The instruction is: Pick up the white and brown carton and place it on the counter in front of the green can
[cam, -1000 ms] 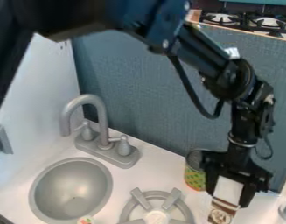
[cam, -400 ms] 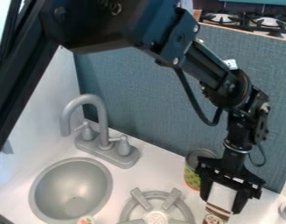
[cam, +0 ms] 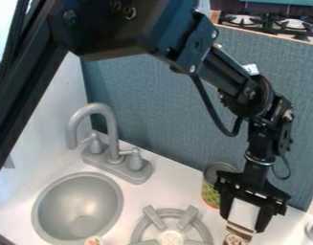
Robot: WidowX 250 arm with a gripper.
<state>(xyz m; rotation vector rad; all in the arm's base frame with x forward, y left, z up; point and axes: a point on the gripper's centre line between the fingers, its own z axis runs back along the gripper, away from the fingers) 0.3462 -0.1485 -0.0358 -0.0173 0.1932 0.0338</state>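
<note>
Package (cam: 240,230) clamped in the pincer (cam: 243,223), long axis steep, lower end slanting slightly toward the view's left

Grey faucet (cam: 112,148) behind a round sink basin (cam: 38,210), near a round burner grate (cam: 140,229).

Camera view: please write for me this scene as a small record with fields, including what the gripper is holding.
gripper: black gripper, at lower right, pointing down
held: white and brown packet, between the fingers, partly cut off by the lower edge
beside gripper: can with patterned label, near the blue-grey panel
left of can, nearer the camera: grey burner
lower left: round grey sink
behind sink: grey faucet
</note>
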